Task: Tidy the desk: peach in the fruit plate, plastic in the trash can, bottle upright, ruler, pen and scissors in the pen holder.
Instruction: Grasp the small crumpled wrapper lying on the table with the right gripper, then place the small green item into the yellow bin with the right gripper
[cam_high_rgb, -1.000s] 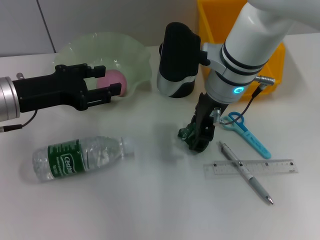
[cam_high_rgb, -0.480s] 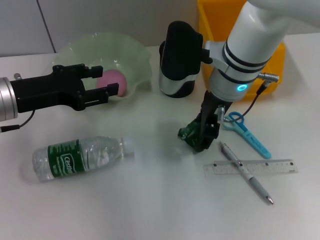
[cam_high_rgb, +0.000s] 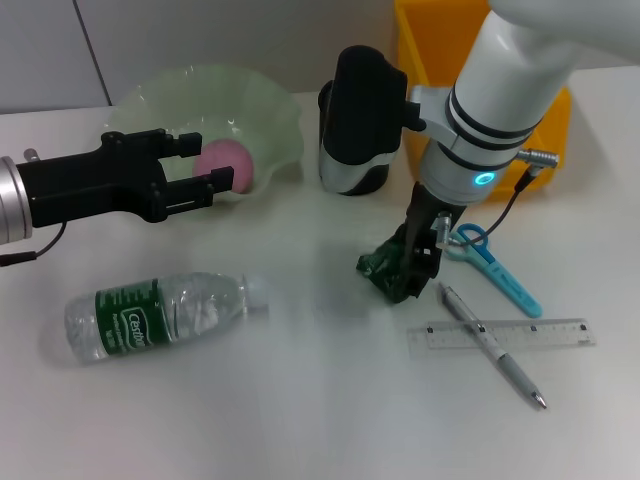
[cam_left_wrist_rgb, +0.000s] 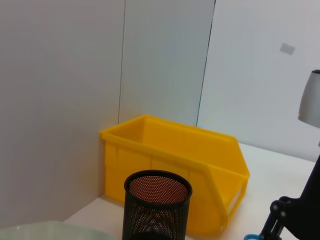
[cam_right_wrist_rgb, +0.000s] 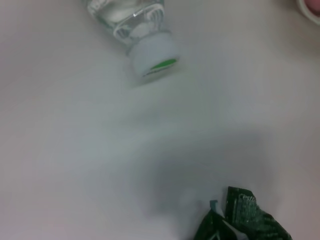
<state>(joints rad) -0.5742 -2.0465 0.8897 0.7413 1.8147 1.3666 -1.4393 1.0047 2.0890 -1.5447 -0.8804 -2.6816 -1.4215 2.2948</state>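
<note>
Jaws of right gripper (cam_high_rgb: 412, 268) open at green plastic (cam_high_rgb: 385, 268), low over tabletop (cam_high_rgb: 300, 400).
Risk: no grip yet, plastic may slip before trash can (cam_high_rgb: 440, 40). Left gripper (cam_high_rgb: 205, 165) open, idle by fruit plate (cam_high_rgb: 270, 110).

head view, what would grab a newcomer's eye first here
The right gripper is down at mid-desk, open at a crumpled dark-green plastic wrapper, with the bright yellow trash can behind it. On the left, the bottle lies on its side, and the left gripper hangs open before the fruit plate holding the peach.
</note>
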